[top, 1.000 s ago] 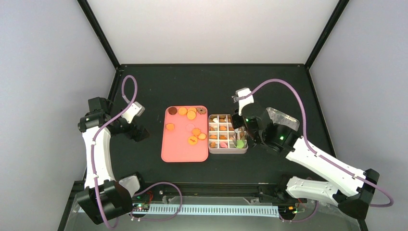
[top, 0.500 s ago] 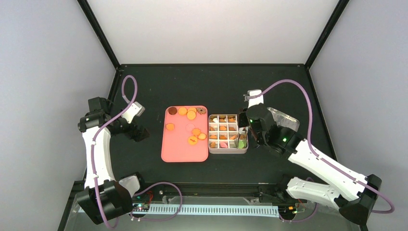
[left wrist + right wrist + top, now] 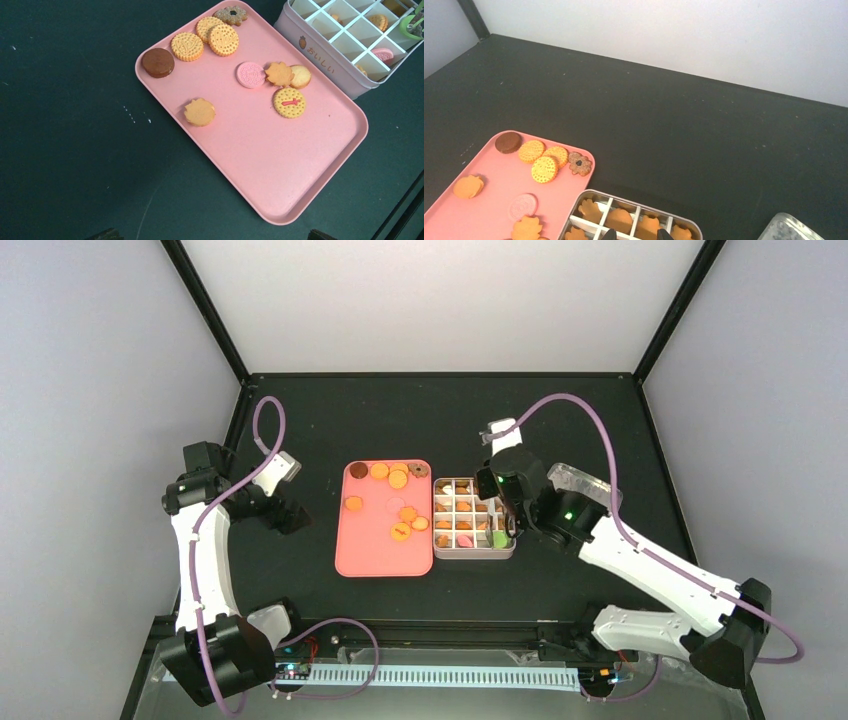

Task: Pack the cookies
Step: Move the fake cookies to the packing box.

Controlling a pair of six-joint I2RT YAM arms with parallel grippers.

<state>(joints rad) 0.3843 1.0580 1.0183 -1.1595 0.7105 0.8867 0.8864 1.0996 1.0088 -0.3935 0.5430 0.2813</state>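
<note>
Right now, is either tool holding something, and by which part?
The left tool is open and empty. For the right tool, it cannot be told.

Cookies (image 3: 223, 40): small and flat, round or flower-shaped, mostly orange.
On the pink tray (image 3: 260, 165): ten lie flat.
Tray corner: a dark brown cookie (image 3: 157, 62), three round orange ones bunched together, and a brown flower cookie (image 3: 230, 15) with a hole.
Tray middle: a pink cookie (image 3: 250, 75), an orange leafy one touching a pale round one, and a red-marked cookie (image 3: 289, 102) just beside them.
Alone: an orange flower cookie (image 3: 199, 112) by the tray's edge.
In the box (image 3: 320, 55): orange ones in small cells, one pink boxed cookie (image 3: 384, 54), and one green cookie (image 3: 499, 538) in a corner cell.
</note>
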